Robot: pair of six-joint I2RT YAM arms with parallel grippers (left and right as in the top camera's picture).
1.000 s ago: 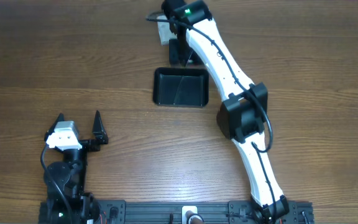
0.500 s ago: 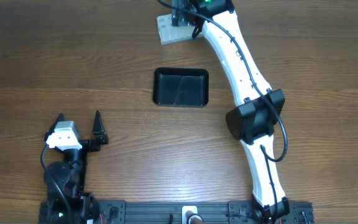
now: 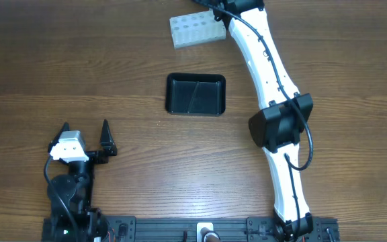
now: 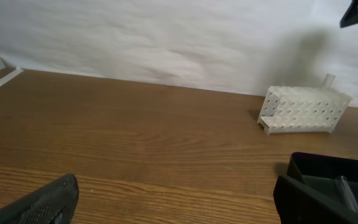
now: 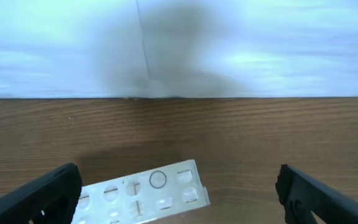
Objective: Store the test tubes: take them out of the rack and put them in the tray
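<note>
Now right gripper [image 5: 178, 177] shifted off rack [image 3: 195, 30], spread apart; left gripper [image 3: 85, 126] unmoved, spread too.

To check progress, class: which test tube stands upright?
The test tube in the white rack's second hole from the right end; the tray tube lies flat in the black tray.

Rack [image 3: 195, 30] at the far edge of the table [image 3: 79, 67], tray [image 3: 195, 76] before it, apart
</note>
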